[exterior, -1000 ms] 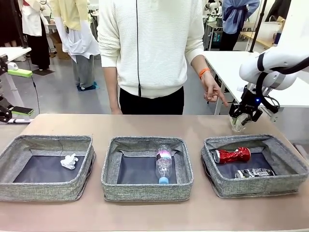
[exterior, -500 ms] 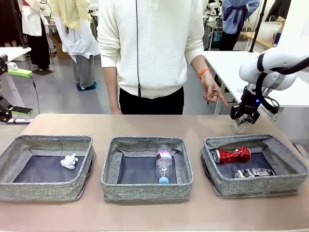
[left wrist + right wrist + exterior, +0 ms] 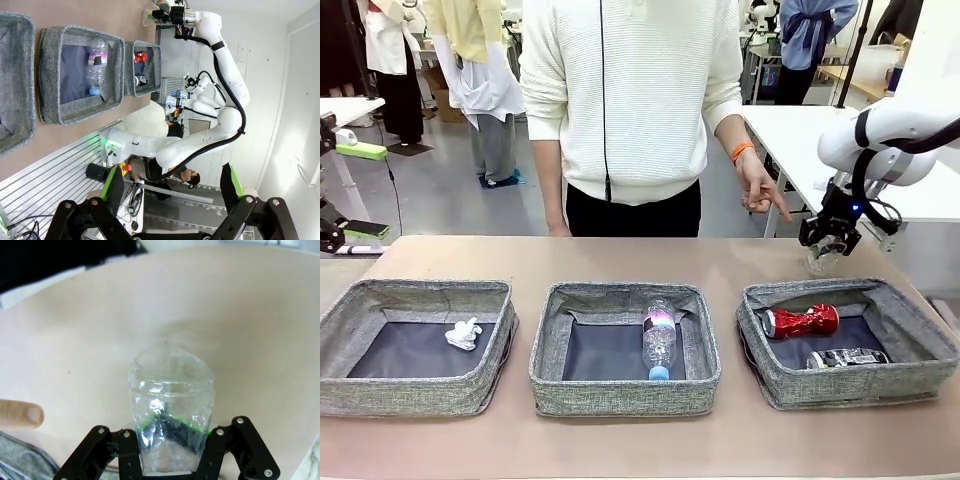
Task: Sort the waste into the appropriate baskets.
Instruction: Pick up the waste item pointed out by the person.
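Observation:
Behind the right basket (image 3: 860, 385), my right gripper (image 3: 825, 250) is shut on the crumpled clear plastic (image 3: 817, 262), just above the table. Up close, the plastic (image 3: 172, 390) is squeezed between the right gripper's (image 3: 172, 440) fingers. The right basket holds a crushed red can (image 3: 802, 321) and a crushed black-silver can (image 3: 847, 357). The bottle (image 3: 659, 340) with its blue cap lies in the middle basket (image 3: 620, 395). A white tissue wad (image 3: 464, 333) lies in the left basket (image 3: 420, 290). My left gripper (image 3: 171, 184) is open, empty and high off the table.
A person in a white sweater stands at the table's far edge. Their hand (image 3: 760, 190) points downward close to my right gripper, and a fingertip (image 3: 20, 415) shows beside the plastic. The table strip behind the baskets is bare.
My right gripper's fingers have closed tighter on the clear plastic and shifted slightly to the right. The baskets and their contents have not moved.

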`<state>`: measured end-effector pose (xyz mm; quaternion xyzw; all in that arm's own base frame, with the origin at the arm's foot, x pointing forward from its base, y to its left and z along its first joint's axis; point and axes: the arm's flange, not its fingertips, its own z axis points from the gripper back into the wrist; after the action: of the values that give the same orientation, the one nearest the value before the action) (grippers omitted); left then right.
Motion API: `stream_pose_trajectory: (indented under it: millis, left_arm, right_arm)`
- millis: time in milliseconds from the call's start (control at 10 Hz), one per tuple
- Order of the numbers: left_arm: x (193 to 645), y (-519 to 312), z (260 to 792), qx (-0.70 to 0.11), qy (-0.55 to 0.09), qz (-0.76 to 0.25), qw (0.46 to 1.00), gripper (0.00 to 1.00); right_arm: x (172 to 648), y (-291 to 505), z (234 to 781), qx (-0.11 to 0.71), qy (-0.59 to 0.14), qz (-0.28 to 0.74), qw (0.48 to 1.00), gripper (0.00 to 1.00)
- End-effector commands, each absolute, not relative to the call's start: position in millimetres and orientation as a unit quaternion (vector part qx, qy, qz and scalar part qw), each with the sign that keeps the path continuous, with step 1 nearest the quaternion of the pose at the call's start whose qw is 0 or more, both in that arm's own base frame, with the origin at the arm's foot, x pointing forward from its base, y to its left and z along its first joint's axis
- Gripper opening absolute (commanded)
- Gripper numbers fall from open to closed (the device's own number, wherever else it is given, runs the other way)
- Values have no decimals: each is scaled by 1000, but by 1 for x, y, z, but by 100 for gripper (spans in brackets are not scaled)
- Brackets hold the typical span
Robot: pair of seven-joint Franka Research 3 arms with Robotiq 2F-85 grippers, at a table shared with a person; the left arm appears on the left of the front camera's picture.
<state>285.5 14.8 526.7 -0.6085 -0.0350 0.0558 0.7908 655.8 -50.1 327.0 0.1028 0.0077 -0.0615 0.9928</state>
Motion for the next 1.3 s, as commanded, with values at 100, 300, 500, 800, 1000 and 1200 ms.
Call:
stream_pose_trajectory:
  millis: [100,300,500,800,1000,1200]
  left_arm:
    - [284,16,528,-611,-40,47,789,100]
    - [284,16,528,-611,-40,47,789,100]
    - [284,16,528,-611,-40,47,789,100]
    - [284,16,528,-611,-40,47,789,100]
    - [284,16,528,-611,-40,47,789,100]
    - [284,16,528,-611,-40,47,789,100]
  right_arm:
    - [610,-66,441,105,-18,-98,989,0]
    - [523,-29,517,77,-6,-53,996,0]
    - [446,10,532,45,-39,14,998,0]
    - [389,29,497,64,-40,91,993,0]
    - [389,44,516,50,-17,78,996,0]
    - [389,44,516,50,-17,78,996,0]
